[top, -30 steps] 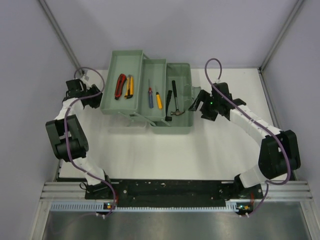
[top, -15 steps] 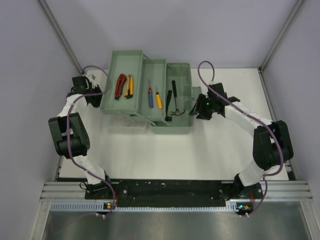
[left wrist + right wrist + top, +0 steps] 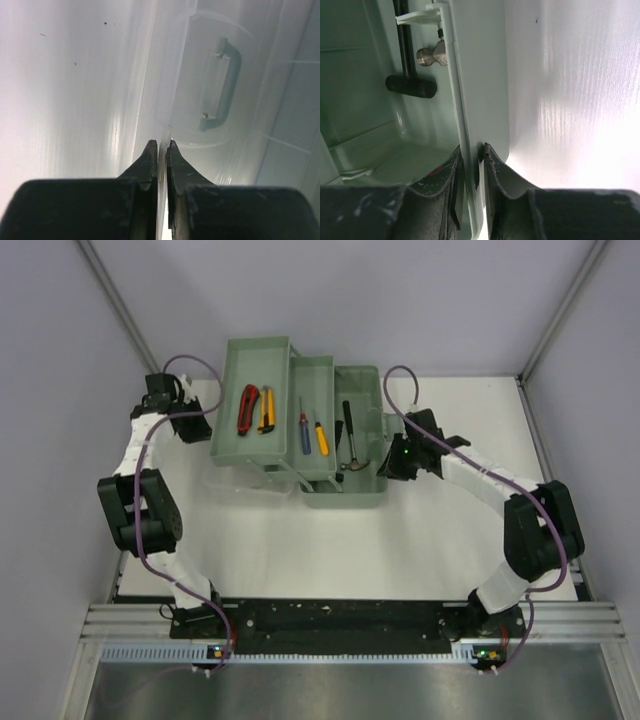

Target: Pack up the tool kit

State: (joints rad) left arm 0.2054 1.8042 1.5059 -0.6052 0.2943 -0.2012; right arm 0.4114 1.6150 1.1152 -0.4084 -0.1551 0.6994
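The pale green toolbox (image 3: 345,485) sits toward 12 o'clock on the white tabletop (image 3: 400,540). Its tiered trays are fanned open toward 9 o'clock. The top tray holds a red utility knife (image 3: 246,410) just beside a yellow utility knife (image 3: 265,410). The middle tray holds a blue screwdriver (image 3: 304,427) and a yellow screwdriver (image 3: 320,439). A hammer (image 3: 352,440) lies in the base. At the box's 9 o'clock side, the left gripper (image 3: 161,146) has its jaws pinched closed on a thin pale edge of the box. At 3 o'clock, the right gripper (image 3: 471,150) has its jaws closing on the base's side wall.
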